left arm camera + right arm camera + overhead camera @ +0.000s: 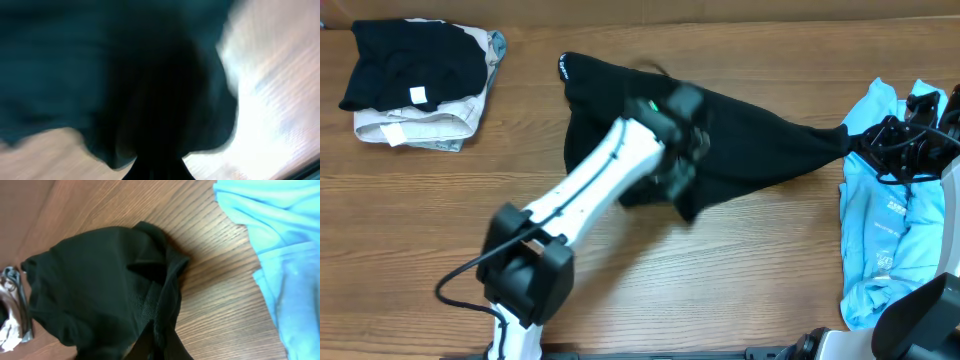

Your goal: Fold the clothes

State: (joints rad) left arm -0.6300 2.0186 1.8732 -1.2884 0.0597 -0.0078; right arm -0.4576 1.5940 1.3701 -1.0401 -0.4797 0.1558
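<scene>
A black garment [750,135] lies stretched across the middle of the table. My left gripper [682,170] is over its front part and shut on the black fabric; the left wrist view is blurred and filled with dark cloth [150,90]. My right gripper [855,140] is shut on the garment's right end, pulling it taut toward the right. The right wrist view shows the black fabric [100,285] pinched between my fingers [159,342].
A light blue garment [885,220] lies crumpled at the right edge, also in the right wrist view [280,245]. A pile of folded clothes [420,80], black on top of beige, sits at the back left.
</scene>
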